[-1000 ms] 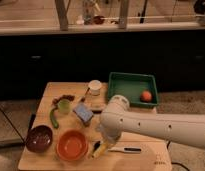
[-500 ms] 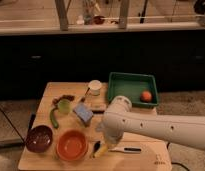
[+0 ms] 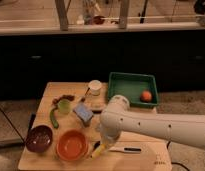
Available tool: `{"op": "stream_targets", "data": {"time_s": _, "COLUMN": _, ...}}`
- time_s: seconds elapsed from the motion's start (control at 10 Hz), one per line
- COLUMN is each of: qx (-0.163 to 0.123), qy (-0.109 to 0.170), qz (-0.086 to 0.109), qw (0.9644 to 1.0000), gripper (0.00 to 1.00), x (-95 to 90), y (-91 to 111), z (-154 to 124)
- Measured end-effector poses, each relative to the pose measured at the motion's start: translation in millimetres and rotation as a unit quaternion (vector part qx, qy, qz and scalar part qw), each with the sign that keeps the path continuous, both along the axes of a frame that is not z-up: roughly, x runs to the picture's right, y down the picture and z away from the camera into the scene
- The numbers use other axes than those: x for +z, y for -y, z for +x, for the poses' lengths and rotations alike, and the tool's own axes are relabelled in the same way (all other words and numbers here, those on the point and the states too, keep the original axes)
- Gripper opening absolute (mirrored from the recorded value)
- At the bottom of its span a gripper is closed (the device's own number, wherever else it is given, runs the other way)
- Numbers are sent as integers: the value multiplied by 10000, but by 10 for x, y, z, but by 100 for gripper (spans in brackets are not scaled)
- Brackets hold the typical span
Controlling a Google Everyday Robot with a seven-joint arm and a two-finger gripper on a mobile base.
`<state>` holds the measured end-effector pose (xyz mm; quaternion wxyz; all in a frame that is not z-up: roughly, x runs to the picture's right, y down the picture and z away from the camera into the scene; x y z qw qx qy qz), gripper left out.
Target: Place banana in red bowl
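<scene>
The banana (image 3: 97, 150) is small and yellow. It is held in my gripper above the wooden table just right of the red bowl (image 3: 72, 145), near the table's front edge. The orange-red bowl stands empty at the front of the table. My gripper (image 3: 102, 142) hangs from the white arm (image 3: 146, 125) that reaches in from the right. It is directly over the upper end of the banana, holding it. The arm hides the gripper's upper part.
A dark maroon bowl (image 3: 39, 138) stands left of the red bowl. Behind them are a long green pod (image 3: 54, 118), a green cup (image 3: 63, 105), a blue object (image 3: 83, 113) and a white cup (image 3: 95, 87). A green tray (image 3: 127, 86) holds an orange ball (image 3: 146, 96). A white-handled brush (image 3: 123, 149) lies right of the banana.
</scene>
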<state>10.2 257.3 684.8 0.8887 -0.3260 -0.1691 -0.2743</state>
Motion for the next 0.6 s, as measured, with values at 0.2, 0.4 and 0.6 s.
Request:
{"op": "stream_targets", "data": {"time_s": 0.2, "qx": -158, "qy": 262, "qz": 14, "qw": 9995, "gripper": 0, "x": -39, "y": 24, "z": -235}}
{"op": "stream_targets", "data": {"time_s": 0.4, "qx": -289, "qy": 452, "qz": 10, "qw": 9986, "gripper": 0, "x": -59, "y": 32, "z": -392}}
{"op": "stream_targets", "data": {"time_s": 0.6, "qx": -568, "qy": 641, "qz": -70, "qw": 9963, "gripper": 0, "x": -33, "y": 23, "z": -596}}
